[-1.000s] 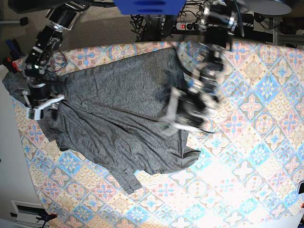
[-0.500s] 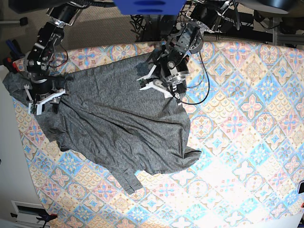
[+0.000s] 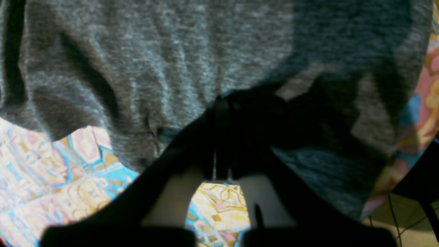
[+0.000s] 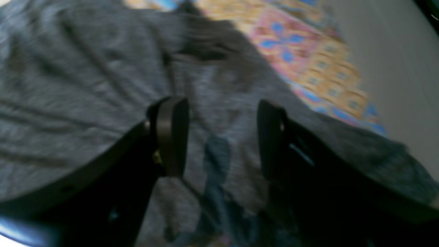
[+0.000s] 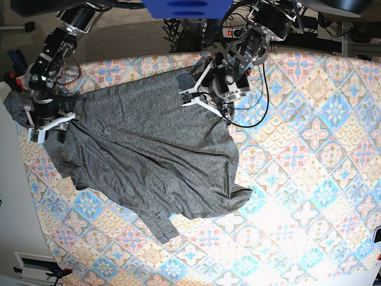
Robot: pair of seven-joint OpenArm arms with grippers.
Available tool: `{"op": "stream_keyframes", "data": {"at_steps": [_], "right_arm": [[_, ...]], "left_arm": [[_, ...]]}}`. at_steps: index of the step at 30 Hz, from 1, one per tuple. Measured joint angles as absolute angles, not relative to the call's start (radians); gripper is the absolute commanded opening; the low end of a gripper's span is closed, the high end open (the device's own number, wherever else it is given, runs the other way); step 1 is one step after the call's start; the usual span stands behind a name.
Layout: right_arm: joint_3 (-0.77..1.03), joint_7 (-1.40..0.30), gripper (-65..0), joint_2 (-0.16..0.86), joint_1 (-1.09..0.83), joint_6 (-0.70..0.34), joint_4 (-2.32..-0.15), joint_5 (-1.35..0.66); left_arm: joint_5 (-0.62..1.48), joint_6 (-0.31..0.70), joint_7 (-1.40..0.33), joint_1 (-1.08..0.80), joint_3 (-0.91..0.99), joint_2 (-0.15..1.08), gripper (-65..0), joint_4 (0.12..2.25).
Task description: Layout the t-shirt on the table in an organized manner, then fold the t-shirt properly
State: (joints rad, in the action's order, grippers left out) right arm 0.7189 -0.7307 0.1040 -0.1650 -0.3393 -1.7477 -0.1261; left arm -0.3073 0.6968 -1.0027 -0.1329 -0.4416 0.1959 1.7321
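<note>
Layout step, judged: shirt [image 5: 149, 155] lies crumpled and skewed across table [image 5: 309, 179], near its far-left part, one sleeve trailing toward near edge.

Left gripper [image 3: 219, 103] pinched tight at shirt's far hem; cloth fills its wrist view right up to tips, so likely gripped (fold itself hidden in shadow).

Right gripper [image 4: 219, 137] half-spread over shirt's other end near table corner, nothing between fingers.

Next move calls for left to draw cloth along, then right to close on it, then both to draw apart and spread it flat.

Base view alone shows whole outline; wrist views and base view show finger gaps.

Base view bright with glare low down; both wrist views dim, blurred, heavily shadowed
</note>
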Motion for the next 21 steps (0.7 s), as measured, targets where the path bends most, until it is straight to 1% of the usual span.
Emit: {"op": "stream_keyframes", "data": {"at_steps": [4, 6, 8, 11, 12, 15, 17, 21], "right_arm": [[0.72, -0.731, -34.5, 0.105, -0.163, -0.341, -1.748, -0.127], [0.72, -0.731, -34.5, 0.103, -0.163, -0.341, -1.748, -0.127], [0.72, -0.731, -34.5, 0.103, -0.164, -0.34, -1.75, -0.127], [0.72, -0.731, -34.5, 0.104, -0.163, -0.34, -1.75, -0.127], [0.72, -0.732, -34.5, 0.105, -0.163, -0.34, -1.75, -0.126], [0.72, -0.732, -34.5, 0.103, -0.163, -0.34, -1.75, -0.127], [0.72, -0.732, -34.5, 0.104, -0.162, -0.34, -1.75, -0.126], [0.72, -0.736, -34.5, 0.102, -0.166, -0.341, -1.752, -0.127]], "left_arm": [[-0.26, 0.7, -0.937, -0.13, -0.429, 0.255, -65.0, 1.733], [-0.225, 0.707, -0.929, -0.134, -0.37, 0.263, -65.0, 1.733], [-0.236, 0.708, -0.933, -0.137, -0.3, 0.276, -65.0, 1.732], [-0.324, 0.695, -1.017, -0.138, -0.196, 0.3, -65.0, 1.73], [-0.312, 0.706, -1.016, -0.139, -0.163, 0.311, -65.0, 1.731], [-0.444, 0.696, -1.167, -0.162, -0.083, 0.323, -65.0, 1.716], [-0.449, 0.696, -1.172, -0.194, -0.028, 0.345, -65.0, 1.713], [-0.437, 0.701, -1.154, -0.192, 0.025, 0.347, -65.0, 1.713]]}}
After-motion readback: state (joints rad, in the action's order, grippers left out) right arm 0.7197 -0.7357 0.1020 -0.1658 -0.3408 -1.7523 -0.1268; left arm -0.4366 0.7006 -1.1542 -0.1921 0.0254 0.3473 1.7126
